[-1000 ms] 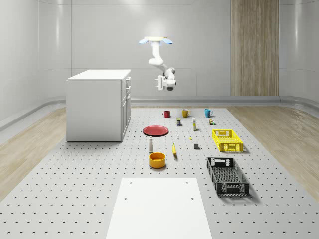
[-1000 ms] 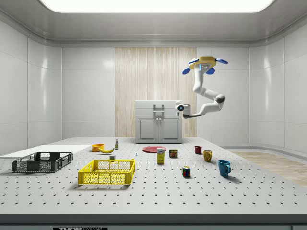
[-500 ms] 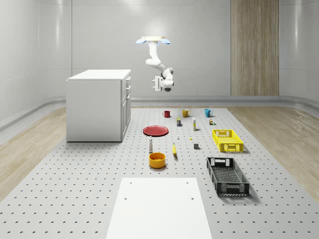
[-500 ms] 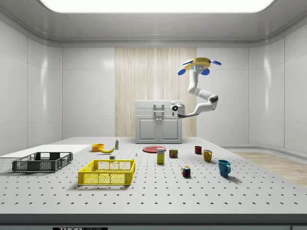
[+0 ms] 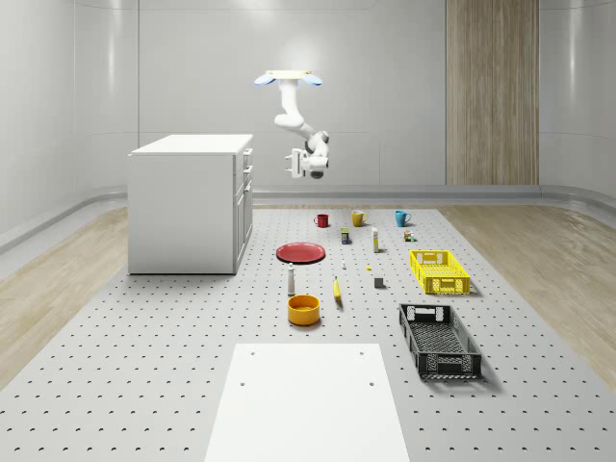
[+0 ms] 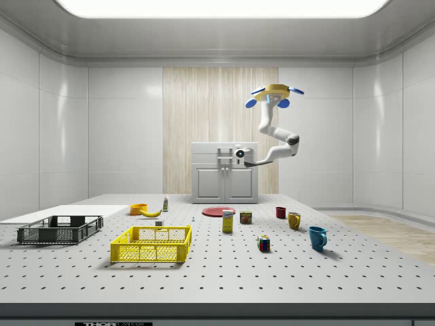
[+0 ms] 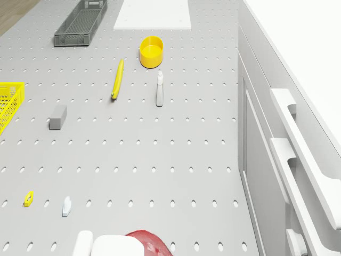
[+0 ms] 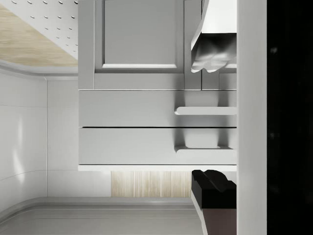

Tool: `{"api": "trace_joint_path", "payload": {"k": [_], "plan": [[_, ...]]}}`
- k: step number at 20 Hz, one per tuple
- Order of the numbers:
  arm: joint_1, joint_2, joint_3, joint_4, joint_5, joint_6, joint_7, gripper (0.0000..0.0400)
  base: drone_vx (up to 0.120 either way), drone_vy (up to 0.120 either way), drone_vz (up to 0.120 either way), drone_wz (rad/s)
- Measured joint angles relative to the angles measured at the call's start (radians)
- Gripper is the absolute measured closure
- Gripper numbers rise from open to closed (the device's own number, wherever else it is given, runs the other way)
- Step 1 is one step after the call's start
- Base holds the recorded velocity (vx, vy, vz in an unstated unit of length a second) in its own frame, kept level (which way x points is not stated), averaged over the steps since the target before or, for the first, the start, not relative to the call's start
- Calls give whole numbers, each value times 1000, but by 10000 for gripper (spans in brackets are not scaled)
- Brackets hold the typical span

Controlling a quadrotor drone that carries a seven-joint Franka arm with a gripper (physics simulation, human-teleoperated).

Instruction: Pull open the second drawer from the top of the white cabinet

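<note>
Whole-scene view: a grey pegboard floor [image 5: 144, 366] runs across a pale panelled room with a wood-slat strip on the back wall. On it lie a red plate [image 5: 301, 252], a yellow bowl [image 5: 303, 309], a yellow crate [image 5: 440, 271] and a black crate [image 5: 439, 340]. The white cabinet [image 5: 185, 202] stands at left of centre in the frame, its drawers facing right. The drone [image 5: 284, 79] hovers in the air right of the cabinet and higher than its top, over the floor near the red plate. The arm bends down to the gripper [image 5: 294, 164], which hangs at drawer height, near the cabinet front but apart from it. In the wrist view the fingers [image 8: 212, 56] are spread wide, and the second drawer [image 8: 132, 108] from the top sits shut between them, its handle [image 8: 205, 111] ahead of them and untouched.
</note>
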Motion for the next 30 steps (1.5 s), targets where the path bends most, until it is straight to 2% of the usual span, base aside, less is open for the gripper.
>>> {"api": "trace_joint_path", "payload": {"k": [7, 12, 21, 30], "plan": [[10, -11, -3, -1, -9, 9, 8, 100, 120, -91, 0, 0], [17, -18, 8, -14, -5, 29, 10, 100, 8, -8, 0, 0], [38, -18, 77, -73, 54, 121, -5, 100, 0, 0, 0, 0], [69, -1, 155, -121, 133, 216, -31, 100, 0, 0, 0, 0]]}}
